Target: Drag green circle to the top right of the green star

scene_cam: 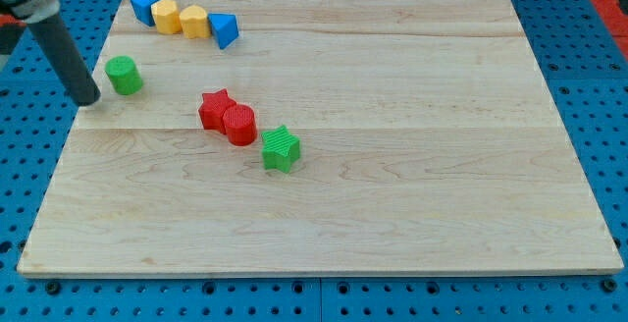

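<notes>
The green circle point(124, 75) sits near the board's left edge, toward the view's top. The green star point(281, 149) lies near the board's middle, well to the right of and below the circle. My tip point(88, 99) rests at the board's left edge, just left of and slightly below the green circle, a small gap apart from it. The dark rod rises from the tip toward the view's top left corner.
A red star point(215, 109) and a red circle point(239, 124) touch each other just up-left of the green star. A row of a blue block point(146, 6), two yellow blocks point(166, 15) point(194, 21) and a blue triangle point(225, 30) lies at the top left. The wooden board point(412, 165) sits on a blue pegboard.
</notes>
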### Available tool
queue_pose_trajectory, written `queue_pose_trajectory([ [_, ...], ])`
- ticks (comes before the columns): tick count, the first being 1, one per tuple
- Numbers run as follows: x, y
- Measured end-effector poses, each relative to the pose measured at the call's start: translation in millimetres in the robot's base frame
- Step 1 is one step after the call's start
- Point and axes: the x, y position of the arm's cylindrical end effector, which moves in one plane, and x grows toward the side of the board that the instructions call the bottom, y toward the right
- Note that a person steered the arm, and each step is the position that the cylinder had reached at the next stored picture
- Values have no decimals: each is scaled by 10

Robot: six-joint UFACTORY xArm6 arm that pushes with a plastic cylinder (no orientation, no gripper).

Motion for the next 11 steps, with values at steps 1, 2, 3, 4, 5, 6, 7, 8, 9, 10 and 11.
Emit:
queue_pose_trajectory([
  [1,-339,279],
  [2,-334,748],
  [3,-437,1155],
  [4,-668,1157],
  [5,-608,1484],
  [6,-304,1991],
  [7,-36,2511],
  [8,-172,2671],
  [9,-189,2911],
  [10,0,2780],
  [11,141,2648],
])
